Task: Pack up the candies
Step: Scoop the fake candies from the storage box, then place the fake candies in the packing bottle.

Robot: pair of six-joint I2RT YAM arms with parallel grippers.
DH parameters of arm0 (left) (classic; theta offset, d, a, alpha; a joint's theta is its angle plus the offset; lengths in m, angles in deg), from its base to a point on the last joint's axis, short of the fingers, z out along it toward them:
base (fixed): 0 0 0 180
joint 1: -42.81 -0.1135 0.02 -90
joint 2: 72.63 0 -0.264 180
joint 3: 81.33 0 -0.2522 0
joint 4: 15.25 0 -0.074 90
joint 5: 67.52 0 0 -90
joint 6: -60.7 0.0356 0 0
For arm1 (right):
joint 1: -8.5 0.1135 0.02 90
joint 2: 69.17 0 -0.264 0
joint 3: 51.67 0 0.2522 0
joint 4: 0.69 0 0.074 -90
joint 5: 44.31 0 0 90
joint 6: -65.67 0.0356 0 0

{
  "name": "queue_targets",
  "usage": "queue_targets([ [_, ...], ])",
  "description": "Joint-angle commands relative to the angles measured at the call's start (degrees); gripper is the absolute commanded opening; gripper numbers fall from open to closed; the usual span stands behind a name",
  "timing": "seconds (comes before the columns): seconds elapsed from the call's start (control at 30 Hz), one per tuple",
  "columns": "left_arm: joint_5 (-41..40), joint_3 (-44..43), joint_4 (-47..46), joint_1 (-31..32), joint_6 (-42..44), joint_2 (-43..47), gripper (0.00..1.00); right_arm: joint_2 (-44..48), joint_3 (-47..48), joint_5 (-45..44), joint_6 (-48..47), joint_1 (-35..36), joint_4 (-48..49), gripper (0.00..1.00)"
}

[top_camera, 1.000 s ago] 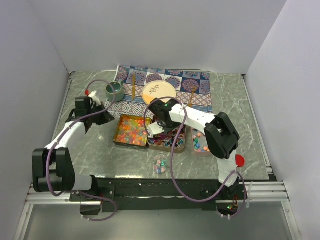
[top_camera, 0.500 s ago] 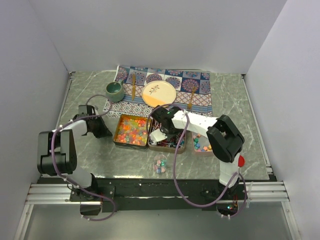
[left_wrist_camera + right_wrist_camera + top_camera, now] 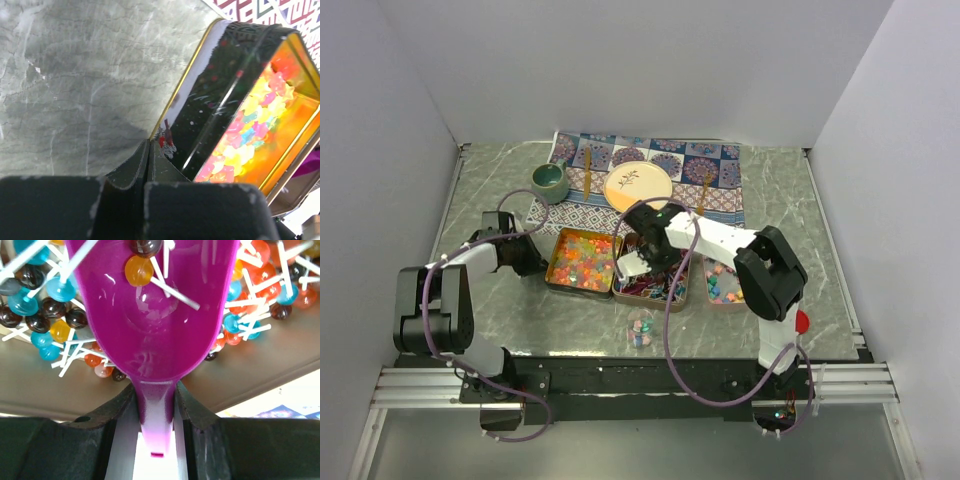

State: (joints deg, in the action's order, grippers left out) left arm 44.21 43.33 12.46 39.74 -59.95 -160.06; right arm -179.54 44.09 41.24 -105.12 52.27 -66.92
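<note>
Three open tins sit side by side. The left tin holds orange-yellow-red gummy candies. The middle tin holds small ball candies on white sticks. The right tin holds pastel pieces. My left gripper is shut and empty, its fingertips against the left tin's dark outer wall. My right gripper is shut on the handle of the purple scoop. The scoop's bowl lies in the middle tin with two candies at its far end.
A small clear cup with a few candies stands in front of the tins. A round red lid lies by the right arm's base. Behind the tins are a patterned mat, a plate and a green mug.
My left gripper came down and moved slightly toward the front, by the left tin's side. My right gripper shifted slightly left and forward with the scoop in the middle tin.
</note>
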Motion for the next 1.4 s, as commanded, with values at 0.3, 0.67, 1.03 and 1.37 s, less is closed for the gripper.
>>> queue_targets([
  [0.3,3.1,-0.3,-2.4,0.2,1.6,3.5,0.01,5.3,-0.7,24.4,-1.2,-10.4,-2.3,0.00],
  [0.67,10.8,-1.5,-3.2,-3.2,9.5,2.0,0.01,13.1,-7.1,33.4,0.0,-15.2,1.5,0.00],
  [1.03,11.2,-4.4,-3.5,-6.0,14.0,4.1,0.54,20.4,0.3,33.9,9.3,-19.0,-1.1,0.00],
  [1.37,12.7,-8.5,-3.7,-7.5,13.2,7.5,0.69,27.6,6.7,25.4,5.6,-15.6,-17.0,0.00],
])
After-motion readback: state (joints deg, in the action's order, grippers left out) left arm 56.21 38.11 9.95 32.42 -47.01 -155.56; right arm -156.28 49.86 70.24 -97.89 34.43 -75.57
